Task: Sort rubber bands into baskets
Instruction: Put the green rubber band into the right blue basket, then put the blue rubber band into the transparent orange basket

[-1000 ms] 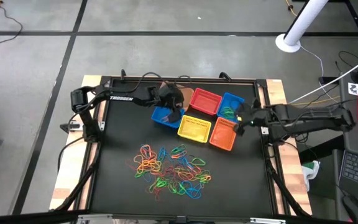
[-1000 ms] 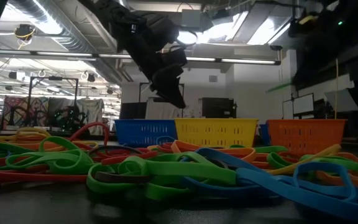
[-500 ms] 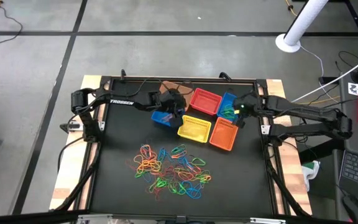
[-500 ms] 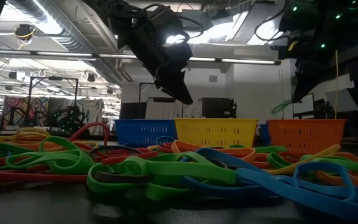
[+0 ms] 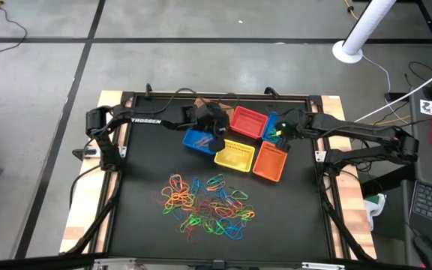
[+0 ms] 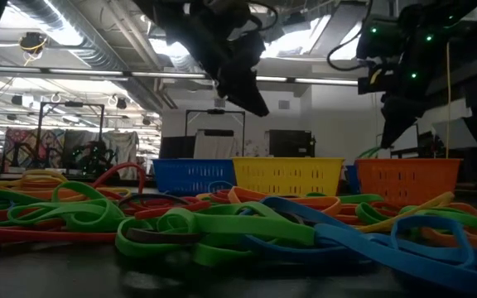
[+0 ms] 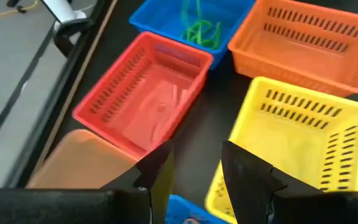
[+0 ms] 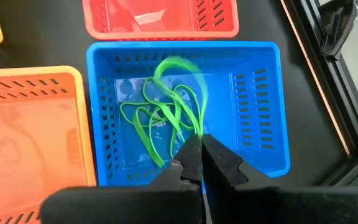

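Observation:
A loose pile of rubber bands (image 5: pixel 205 202) in several colours lies on the black mat near the table's front. Several baskets stand at the back: red (image 5: pixel 247 122), yellow (image 5: pixel 235 155), orange (image 5: pixel 270 161) and two blue ones (image 5: pixel 196 141) (image 8: pixel 185 106). My right gripper (image 8: pixel 201 155) hangs over the right blue basket, shut on a green rubber band (image 8: pixel 179 68). More green bands (image 8: pixel 148 118) lie on that basket's floor. My left gripper (image 7: pixel 194 168) stands open and holds nothing, raised above the left blue basket, between it and the red one. My right gripper pinches one green rubber band (image 8: pixel 196 126) between its two shut fingertips, coming from above and slanting down. The band's loop hangs slack below the fingers inside the blue basket, reaching the green bands on its floor.
A tan-orange basket (image 7: pixel 79 162) sits behind the left blue one, partly under my left arm. The baskets stand close together. The black mat (image 5: pixel 148 172) lies bare between the baskets and the pile. A wooden frame edges the table (image 5: pixel 328 112).
My right gripper has sunk over the right blue basket, carrying the green band, which now dips into the basket. My left gripper has risen above the left blue basket, still open.

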